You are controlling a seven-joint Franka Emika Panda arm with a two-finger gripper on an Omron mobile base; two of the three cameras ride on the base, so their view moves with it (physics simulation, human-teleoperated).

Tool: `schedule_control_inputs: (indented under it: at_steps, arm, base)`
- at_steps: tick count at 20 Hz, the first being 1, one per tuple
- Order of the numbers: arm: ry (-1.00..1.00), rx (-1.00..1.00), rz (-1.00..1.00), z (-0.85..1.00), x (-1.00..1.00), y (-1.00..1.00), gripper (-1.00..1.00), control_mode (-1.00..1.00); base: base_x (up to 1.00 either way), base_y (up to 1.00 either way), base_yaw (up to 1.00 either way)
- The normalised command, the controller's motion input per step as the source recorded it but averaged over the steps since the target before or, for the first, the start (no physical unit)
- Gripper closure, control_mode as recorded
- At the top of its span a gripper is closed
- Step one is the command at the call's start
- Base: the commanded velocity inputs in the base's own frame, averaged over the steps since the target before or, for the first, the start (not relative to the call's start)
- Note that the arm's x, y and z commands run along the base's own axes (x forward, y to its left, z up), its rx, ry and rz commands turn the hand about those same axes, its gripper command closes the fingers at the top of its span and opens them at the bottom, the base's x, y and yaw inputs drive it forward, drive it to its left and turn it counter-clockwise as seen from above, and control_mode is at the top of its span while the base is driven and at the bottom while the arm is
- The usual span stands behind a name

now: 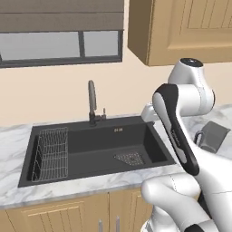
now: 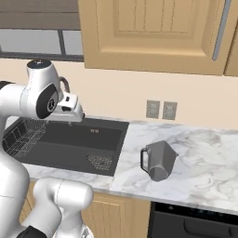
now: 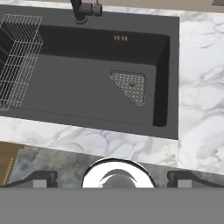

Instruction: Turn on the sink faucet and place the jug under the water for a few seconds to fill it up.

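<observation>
Meanwhile, the marble worktop carries the dry black sink and, well to its right, the grey jug. No water runs from the sink faucet, so turning its lever looks the step in hand; the pincer, spread wide and empty, must reach it next.

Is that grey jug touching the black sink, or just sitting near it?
Apart. In the right base view the jug stands on the marble counter, with a bare strip of counter plainly showing between it and the sink rim.
</observation>
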Motion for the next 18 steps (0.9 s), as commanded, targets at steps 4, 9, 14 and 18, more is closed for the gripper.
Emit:
schedule_control_inputs:
  at_steps: [4, 9, 14, 18]
  arm:
    - [0.0, 0.0, 0.0, 0.0, 0.0, 0.0, -1.0, 1.0]
    - [0.0, 0.0, 0.0, 0.0, 0.0, 0.0, -1.0, 1.0]
    - [0.0, 0.0, 0.0, 0.0, 0.04, 0.0, -1.0, -1.0]
    - [0.0, 0.0, 0.0, 0.0, 0.07, 0.0, -1.0, -1.0]
  base:
    - [0.0, 0.29, 0.0]
    - [0.02, 0.23, 0.0]
    - [0.05, 0.02, 0.0]
    - [0.0, 0.0, 0.0]
